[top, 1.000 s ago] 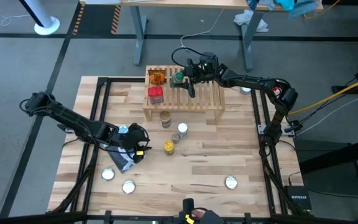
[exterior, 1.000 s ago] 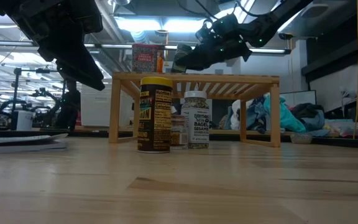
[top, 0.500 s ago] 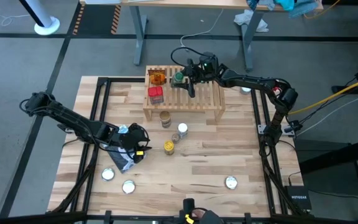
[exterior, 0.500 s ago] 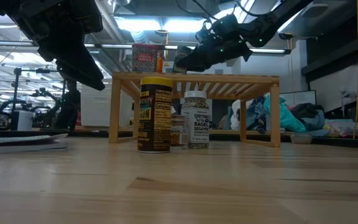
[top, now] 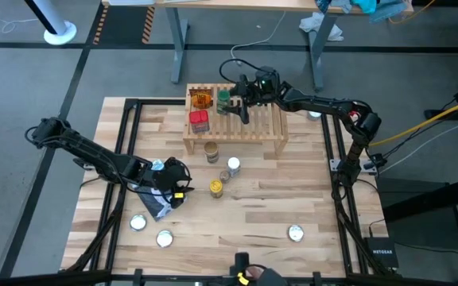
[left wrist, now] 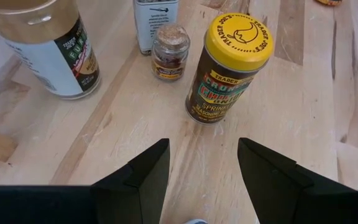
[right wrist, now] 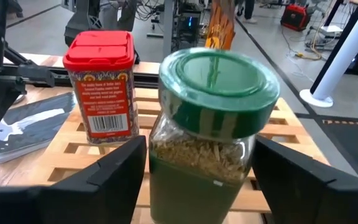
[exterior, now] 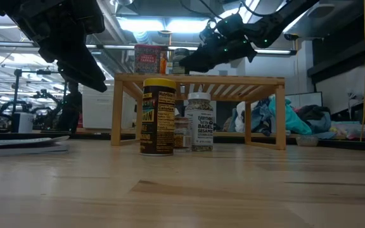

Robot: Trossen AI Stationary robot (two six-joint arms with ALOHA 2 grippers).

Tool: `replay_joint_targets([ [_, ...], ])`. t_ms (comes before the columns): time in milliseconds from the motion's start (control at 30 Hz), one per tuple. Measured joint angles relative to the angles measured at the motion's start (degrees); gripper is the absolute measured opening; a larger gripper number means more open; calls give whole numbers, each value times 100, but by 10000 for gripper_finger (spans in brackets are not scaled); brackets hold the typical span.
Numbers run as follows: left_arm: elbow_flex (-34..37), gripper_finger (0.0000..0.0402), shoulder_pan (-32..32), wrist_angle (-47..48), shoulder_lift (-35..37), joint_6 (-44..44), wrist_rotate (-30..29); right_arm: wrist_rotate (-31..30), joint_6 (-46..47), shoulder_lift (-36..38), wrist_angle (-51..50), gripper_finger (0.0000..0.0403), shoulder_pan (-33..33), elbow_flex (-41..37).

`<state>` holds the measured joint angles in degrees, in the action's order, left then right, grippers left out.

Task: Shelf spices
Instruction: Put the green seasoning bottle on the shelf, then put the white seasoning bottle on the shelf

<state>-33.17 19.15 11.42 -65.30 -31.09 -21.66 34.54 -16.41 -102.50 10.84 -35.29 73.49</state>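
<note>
The left end effector (top: 173, 184) is hovering open over the worktop (top: 253, 210), just left of the yellow-lidded jar (top: 216, 187). Behind it on the shelf (top: 261, 127), the right end effector (top: 237, 99) is straddling the green-lidded jar (top: 223, 98), fingers spread apart, beside the red tin (top: 199, 121).

Shelf (top: 253, 125) — 3 spices on top: green-lidded jar (right wrist: 209, 134), red tin (right wrist: 100, 85), orange packet (top: 201, 100).

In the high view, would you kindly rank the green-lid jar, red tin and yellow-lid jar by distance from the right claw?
1. Green-lid jar, at the right claw on the shelf.
2. Red tin, on the shelf's left end.
3. Yellow-lid jar, on the table before the shelf.
</note>
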Motion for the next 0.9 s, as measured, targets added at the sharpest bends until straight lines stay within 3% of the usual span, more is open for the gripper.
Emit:
replay_joint_targets([
  [567,0,182,1,1,0,135,1,511,459,329,213,287,-298,0],
  [900,0,182,1,0,0,262,1,511,459,995,-388,287,-302,0],
])
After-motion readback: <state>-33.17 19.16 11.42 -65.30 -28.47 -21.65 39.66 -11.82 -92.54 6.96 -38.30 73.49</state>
